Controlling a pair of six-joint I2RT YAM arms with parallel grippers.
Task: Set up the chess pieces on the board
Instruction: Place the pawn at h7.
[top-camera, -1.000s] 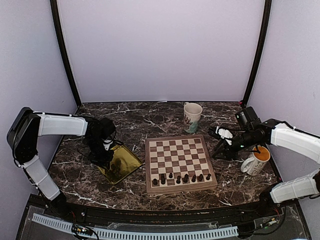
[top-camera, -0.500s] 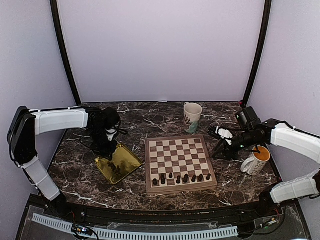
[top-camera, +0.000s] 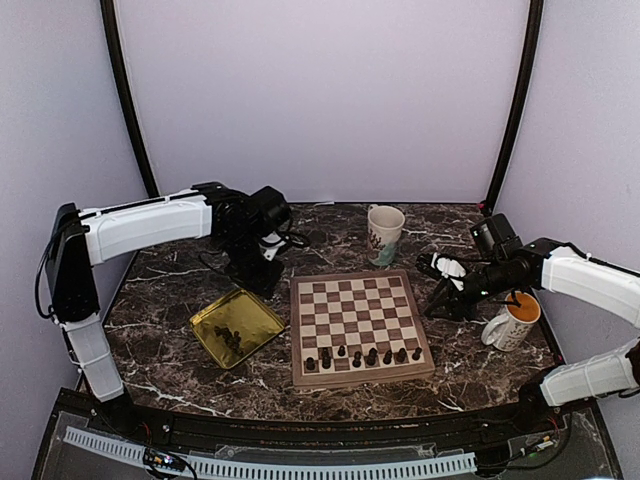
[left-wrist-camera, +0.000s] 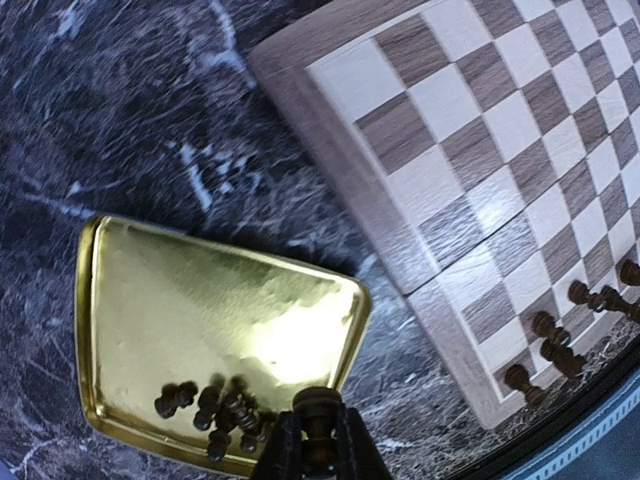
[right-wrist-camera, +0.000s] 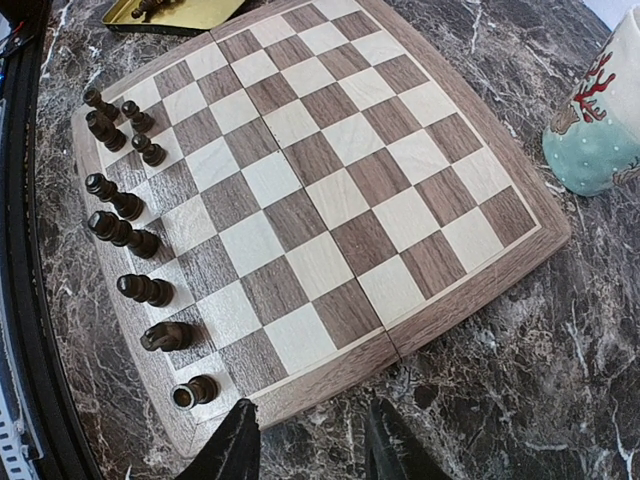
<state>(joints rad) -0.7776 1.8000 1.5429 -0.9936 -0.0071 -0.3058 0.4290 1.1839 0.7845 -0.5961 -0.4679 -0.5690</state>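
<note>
The board (top-camera: 355, 300) lies mid-table with several dark chess pieces (top-camera: 362, 355) standing along its near rows; in the right wrist view they line its left edge (right-wrist-camera: 128, 232). More pieces (top-camera: 231, 338) lie in the gold tray (top-camera: 250, 315) left of the board. My left gripper (top-camera: 264, 280) hangs above the table between the tray and the board's far left corner, shut on one dark chess piece (left-wrist-camera: 318, 432). Beside the board's right edge, my right gripper (right-wrist-camera: 312, 450) stands open over bare marble with nothing between its fingers.
A white mug with a coral pattern (top-camera: 385, 233) stands just behind the board. A second mug with orange liquid (top-camera: 514, 320) sits at the right, close to the right arm. The tabletop is dark marble, and purple walls enclose it.
My left arm has risen out of the tray and swung right and back toward the board's far left corner, carrying a piece. The right arm has not moved.
</note>
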